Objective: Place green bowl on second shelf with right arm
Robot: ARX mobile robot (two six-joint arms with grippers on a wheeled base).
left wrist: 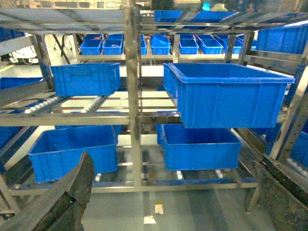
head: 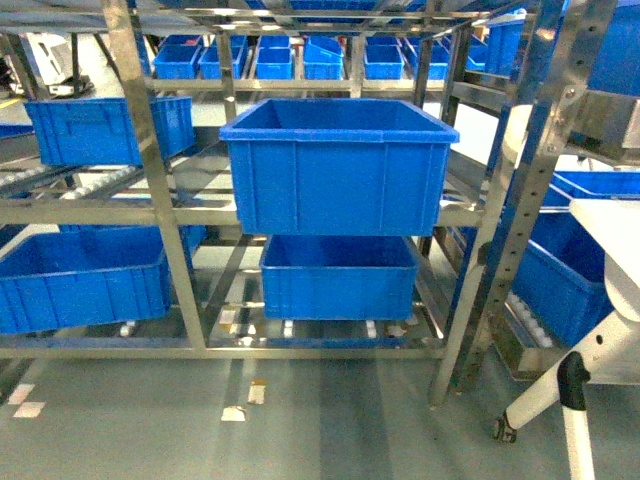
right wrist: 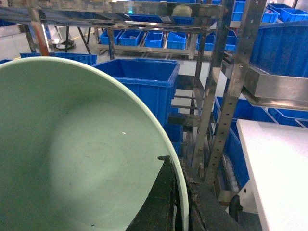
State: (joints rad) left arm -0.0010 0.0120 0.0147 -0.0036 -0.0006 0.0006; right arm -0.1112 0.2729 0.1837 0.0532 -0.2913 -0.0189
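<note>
Across the whole head view stands a shiny steel rack (head: pixel 180 215) with roller rails, and everything else is placed against it. Its second shelf (head: pixel 130 180) carries a large blue crate (head: pixel 338 165) at the front and a smaller blue crate (head: pixel 105 130) further left, with bare rollers between them. Beside the rack on the right is a white tabletop (right wrist: pixel 281 163).

Nearer than the rack, filling the right wrist view, is the green bowl (right wrist: pixel 72 159), tilted so its smooth matte inside faces the camera. The right gripper (right wrist: pixel 180 202) is closed over the bowl's rim, one dark finger (right wrist: pixel 161 192) inside the wall and the other outside. The bowl looks stiff, light, probably breakable and a little slippery, so this thin rim pinch is likely the only handy hold and could let it swivel.

The left gripper (left wrist: pixel 168 192) holds nothing, its jaws spread wide towards the rack.
</note>
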